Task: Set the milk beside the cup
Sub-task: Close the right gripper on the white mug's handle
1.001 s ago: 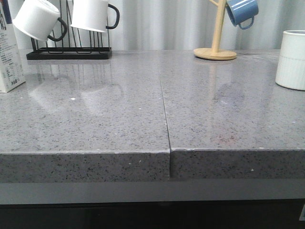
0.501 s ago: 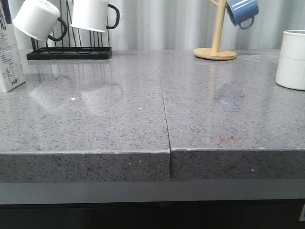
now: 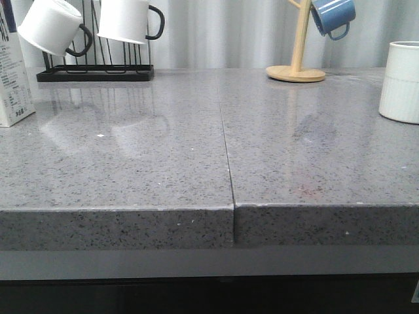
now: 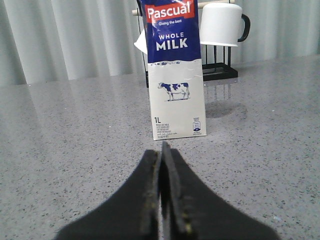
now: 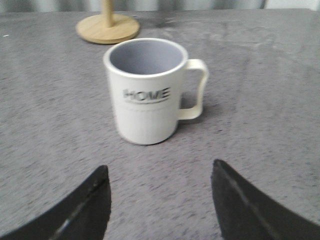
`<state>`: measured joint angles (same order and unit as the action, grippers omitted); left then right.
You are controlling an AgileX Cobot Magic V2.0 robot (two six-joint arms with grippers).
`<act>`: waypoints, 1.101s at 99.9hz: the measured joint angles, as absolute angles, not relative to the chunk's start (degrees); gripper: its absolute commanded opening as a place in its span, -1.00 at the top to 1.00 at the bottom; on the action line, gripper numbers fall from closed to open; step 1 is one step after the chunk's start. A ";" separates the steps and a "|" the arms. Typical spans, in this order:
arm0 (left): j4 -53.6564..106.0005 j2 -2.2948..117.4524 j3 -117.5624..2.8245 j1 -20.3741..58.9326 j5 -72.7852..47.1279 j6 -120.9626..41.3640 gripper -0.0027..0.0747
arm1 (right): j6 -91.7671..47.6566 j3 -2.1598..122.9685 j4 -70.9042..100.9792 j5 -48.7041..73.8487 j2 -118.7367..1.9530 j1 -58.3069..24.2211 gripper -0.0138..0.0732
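The milk carton point(image 4: 175, 70), white with a blue top reading "WHOLE MILK", a cow and "1L", stands upright on the grey counter; in the front view it point(image 3: 13, 78) is at the far left edge. My left gripper point(image 4: 162, 150) is shut and empty, a short way in front of the carton. The white ribbed "HOME" cup point(image 5: 147, 90) stands upright with its handle to one side; in the front view it point(image 3: 400, 82) is at the far right. My right gripper point(image 5: 160, 172) is open and empty, just short of the cup. Neither gripper shows in the front view.
A black rack point(image 3: 95, 73) with two white black-handled mugs point(image 3: 124, 19) stands at the back left. A wooden mug tree point(image 3: 296, 70) with a blue mug point(image 3: 332, 16) stands at the back right. A seam point(image 3: 226, 144) runs down the counter's middle.
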<state>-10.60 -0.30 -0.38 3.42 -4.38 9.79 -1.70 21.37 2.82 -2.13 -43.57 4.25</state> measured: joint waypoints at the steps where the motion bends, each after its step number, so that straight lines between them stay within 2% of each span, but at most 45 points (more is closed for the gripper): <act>1: -10.60 -0.30 -0.38 3.42 -4.38 9.79 0.99 | -1.70 21.36 2.82 -2.59 -43.76 4.46 -0.36; 31: -10.60 -0.30 -0.38 3.42 -4.38 9.79 0.99 | -1.70 22.28 2.82 -11.90 -52.86 11.94 -0.36; 79: -10.60 -0.30 -0.38 3.42 -4.38 9.79 0.98 | -1.61 30.16 2.82 -21.77 -73.13 12.32 -0.36; 110: -10.60 -0.30 -0.38 3.42 -4.38 9.79 0.99 | -1.03 30.80 0.97 -29.00 -79.75 12.32 -0.36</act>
<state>-10.60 -0.30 -0.38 3.42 -4.38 9.79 -1.03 30.80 0.97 -29.00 -79.75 12.32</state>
